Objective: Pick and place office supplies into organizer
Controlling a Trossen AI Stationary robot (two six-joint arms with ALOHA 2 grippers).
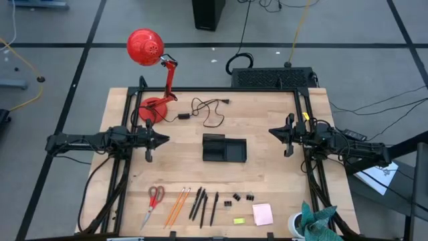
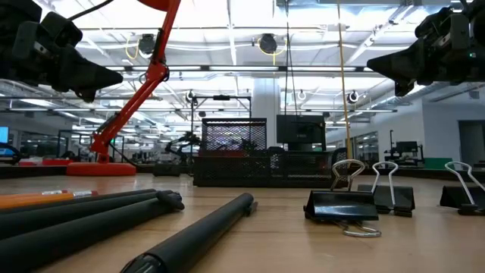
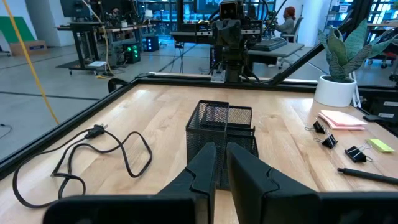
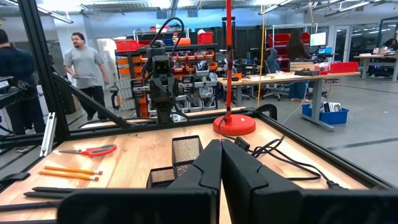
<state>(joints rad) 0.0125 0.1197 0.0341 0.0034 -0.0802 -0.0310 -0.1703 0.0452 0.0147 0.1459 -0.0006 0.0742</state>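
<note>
We record a pale wooden desk [image 1: 267, 174] with both arms parked at mid-height on opposite sides.

Left end effector [image 1: 148, 139]: raised above the desk's left side, fingers slightly open, holding nothing. Right end effector [image 1: 287, 134]: mirrored on the right side, fingers together and empty. We judge both to be at rest poses, facing each other across the work area, so no pick has begun.

Black mesh two-compartment organizer [image 1: 225, 148]: at the desk's centre, between the two arms, apparently empty, and placed where we think either arm can reach it.

Supplies, laid in a row along the near edge, well apart from the organizer:
- red-handled scissors [image 1: 153, 203], leftmost;
- two orange pencils [image 1: 177, 205];
- three black pens [image 1: 204, 205];
- small black binder clips [image 1: 241, 197];
- small yellow-green block [image 1: 239, 220];
- pink sticky-note pad [image 1: 262, 213], rightmost.

We take the spacing between items to allow each a separate grasp.

Not for sorting: red desk lamp [image 1: 152, 73] and loose black cable [image 1: 207, 110] at the far edge.
</note>
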